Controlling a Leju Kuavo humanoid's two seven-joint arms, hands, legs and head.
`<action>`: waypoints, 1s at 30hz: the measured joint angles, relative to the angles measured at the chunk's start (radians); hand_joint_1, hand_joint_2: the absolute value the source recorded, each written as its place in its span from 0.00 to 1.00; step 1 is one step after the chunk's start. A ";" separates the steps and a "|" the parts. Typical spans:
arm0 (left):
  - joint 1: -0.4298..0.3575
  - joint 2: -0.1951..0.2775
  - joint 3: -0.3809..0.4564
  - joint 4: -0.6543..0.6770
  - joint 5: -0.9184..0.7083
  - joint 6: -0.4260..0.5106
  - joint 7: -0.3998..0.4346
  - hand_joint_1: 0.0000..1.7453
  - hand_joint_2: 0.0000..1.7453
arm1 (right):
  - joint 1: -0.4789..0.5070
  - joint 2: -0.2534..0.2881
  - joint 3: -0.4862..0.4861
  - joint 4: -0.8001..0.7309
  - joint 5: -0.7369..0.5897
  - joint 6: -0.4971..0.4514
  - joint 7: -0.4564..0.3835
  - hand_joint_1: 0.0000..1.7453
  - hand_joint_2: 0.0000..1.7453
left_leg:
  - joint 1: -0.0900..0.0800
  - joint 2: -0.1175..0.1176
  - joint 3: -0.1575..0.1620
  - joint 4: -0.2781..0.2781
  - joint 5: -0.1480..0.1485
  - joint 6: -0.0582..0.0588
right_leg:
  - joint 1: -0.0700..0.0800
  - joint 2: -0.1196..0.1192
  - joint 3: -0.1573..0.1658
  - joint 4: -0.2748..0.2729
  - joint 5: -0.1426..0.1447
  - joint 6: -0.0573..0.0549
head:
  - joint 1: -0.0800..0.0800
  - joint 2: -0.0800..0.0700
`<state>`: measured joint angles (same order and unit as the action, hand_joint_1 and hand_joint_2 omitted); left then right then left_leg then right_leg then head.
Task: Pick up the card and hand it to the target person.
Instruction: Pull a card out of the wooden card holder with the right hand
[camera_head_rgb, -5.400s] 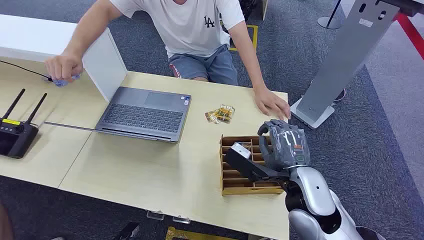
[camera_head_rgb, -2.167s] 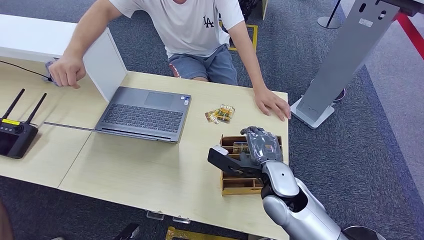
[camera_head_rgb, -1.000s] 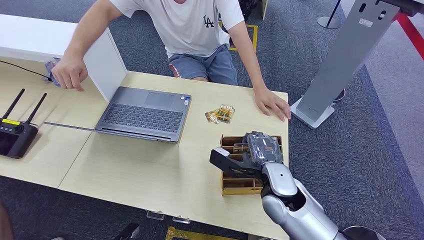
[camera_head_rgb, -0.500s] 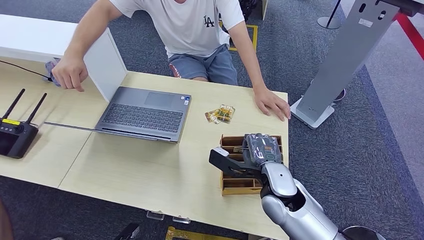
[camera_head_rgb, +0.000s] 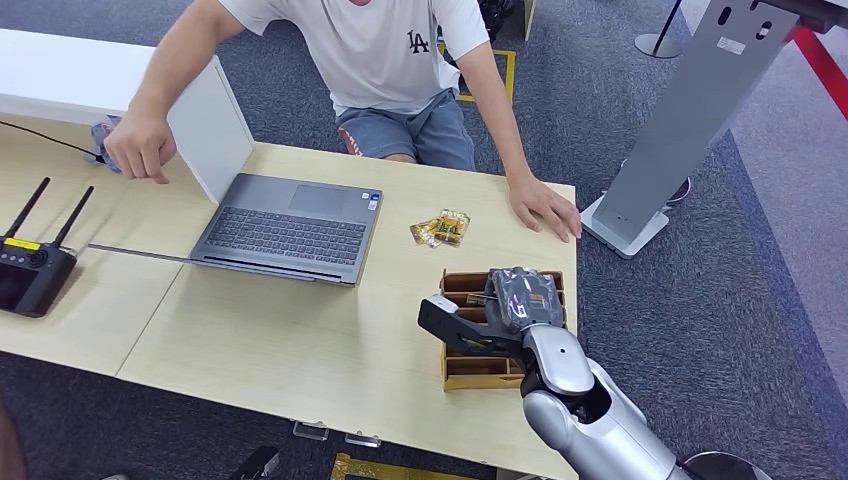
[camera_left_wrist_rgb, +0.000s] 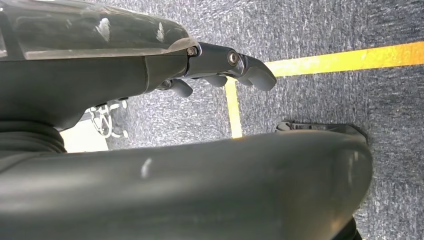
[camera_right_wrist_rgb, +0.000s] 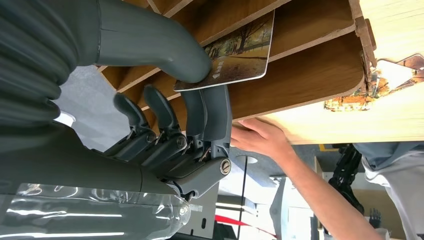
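right hand (camera_right_wrist_rgb: 190, 95) pinching card (camera_right_wrist_rgb: 235, 52) in rack (camera_head_rgb: 470, 368) slot | person's hand (camera_head_rgb: 545, 207) waiting just beyond, across counter (camera_head_rgb: 300, 340)

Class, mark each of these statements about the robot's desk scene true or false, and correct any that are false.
1. The right hand pinches a card in the slotted wooden holder. True.
2. The laptop is closed. False: its lid stands open.
3. A person's hand rests flat on the table beyond the holder. True.
4. The loose cards lie inside the holder. False: they lie on the table, between laptop and holder.
5. The black antenna device sits on the laptop keyboard. False: it sits on the table, apart.
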<state>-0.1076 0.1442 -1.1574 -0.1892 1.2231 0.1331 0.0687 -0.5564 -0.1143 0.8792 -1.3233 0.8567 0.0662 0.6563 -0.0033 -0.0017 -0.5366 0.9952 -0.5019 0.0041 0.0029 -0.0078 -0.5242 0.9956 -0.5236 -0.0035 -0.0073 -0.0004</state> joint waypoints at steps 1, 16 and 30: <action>0.000 0.000 0.000 0.000 0.000 0.000 0.000 0.00 0.00 | 0.000 0.000 0.000 0.000 0.000 0.000 0.000 1.00 1.00 | 0.000 0.000 0.000 0.000 0.000 0.000 | 0.000 0.000 0.000 0.000 0.000 0.000 | 0.000 0.000; 0.000 0.000 -0.001 0.000 -0.003 -0.001 -0.003 0.00 0.00 | 0.001 -0.001 0.000 0.000 -0.003 -0.002 -0.003 1.00 1.00 | 0.000 0.000 0.000 0.000 0.000 0.000 | 0.000 0.000 0.000 0.000 0.000 0.000 | 0.000 0.000; 0.003 0.000 -0.001 0.000 0.008 0.009 -0.006 0.00 0.00 | -0.005 -0.035 -0.032 -0.137 0.053 -0.047 0.035 1.00 1.00 | 0.000 0.000 0.000 0.000 0.000 0.000 | 0.000 0.000 0.000 0.000 0.000 0.000 | 0.000 0.000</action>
<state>-0.1045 0.1443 -1.1585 -0.1892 1.2312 0.1425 0.0622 -0.5609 -0.1497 0.8473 -1.4600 0.9093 0.0188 0.6917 -0.0033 -0.0016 -0.5367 0.9953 -0.5019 0.0041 0.0028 -0.0077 -0.5244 0.9956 -0.5236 -0.0035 -0.0073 -0.0004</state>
